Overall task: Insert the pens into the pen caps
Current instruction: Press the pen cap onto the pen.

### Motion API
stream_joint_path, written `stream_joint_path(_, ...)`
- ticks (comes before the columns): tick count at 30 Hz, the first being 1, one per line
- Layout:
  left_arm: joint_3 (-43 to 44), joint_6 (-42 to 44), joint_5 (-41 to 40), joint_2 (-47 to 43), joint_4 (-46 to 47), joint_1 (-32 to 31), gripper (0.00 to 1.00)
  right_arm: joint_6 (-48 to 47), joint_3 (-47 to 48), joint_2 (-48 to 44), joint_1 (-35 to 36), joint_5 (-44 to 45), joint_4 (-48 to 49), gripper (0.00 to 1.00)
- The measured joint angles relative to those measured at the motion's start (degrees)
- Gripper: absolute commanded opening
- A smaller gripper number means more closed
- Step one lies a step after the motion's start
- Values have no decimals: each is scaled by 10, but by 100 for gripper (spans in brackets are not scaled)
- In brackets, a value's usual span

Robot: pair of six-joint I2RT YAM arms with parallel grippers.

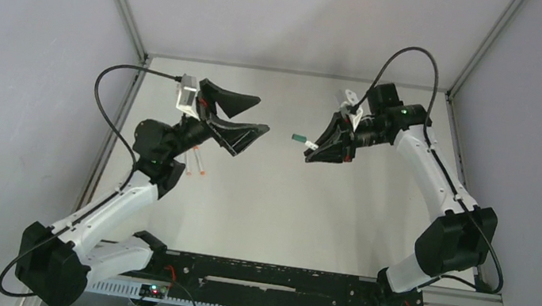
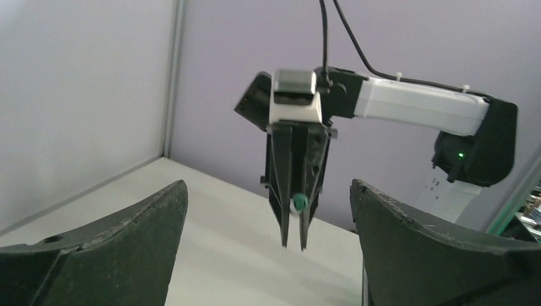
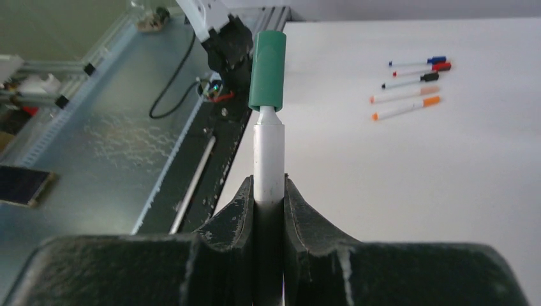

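My right claw (image 3: 269, 185) pinches the white pen (image 3: 268, 153) low on its barrel. That leaves the tip free for the green cap (image 3: 267, 70) to sit over it. A bare neck shows below the cap, so I judge it not fully home. My left claw (image 1: 261, 116) faces it, spread wide and empty. Farther off, five other pens (image 3: 411, 89) lie together on the table (image 3: 446, 191).

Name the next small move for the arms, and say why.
Probably the left gripper should close on the green cap and press it fully home on the right gripper's pen: the green cap already sits on its tip, and the left gripper stands open, empty.
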Motion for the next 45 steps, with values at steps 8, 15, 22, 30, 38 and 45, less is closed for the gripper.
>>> stream_joint_path(8,-27,-40,30,45,188,-28,100,70,110,2,-7,-43,-35,0)
stream_joint_path(15,-17,-50,52,106,282,-45,95,94,157,6,-6,-53,-61,0)
stream_joint_path(22,36,-53,59,162,304,-60,88,103,157,8,8,-56,-71,0)
stream_joint_path(30,69,-73,75,195,319,-78,69,104,157,16,17,-57,-74,0)
stream_joint_path(38,85,-103,94,216,323,-82,57,105,157,20,19,-57,-74,0)
stream_joint_path(45,95,-117,103,219,328,-89,36,105,157,21,20,-57,-74,0)
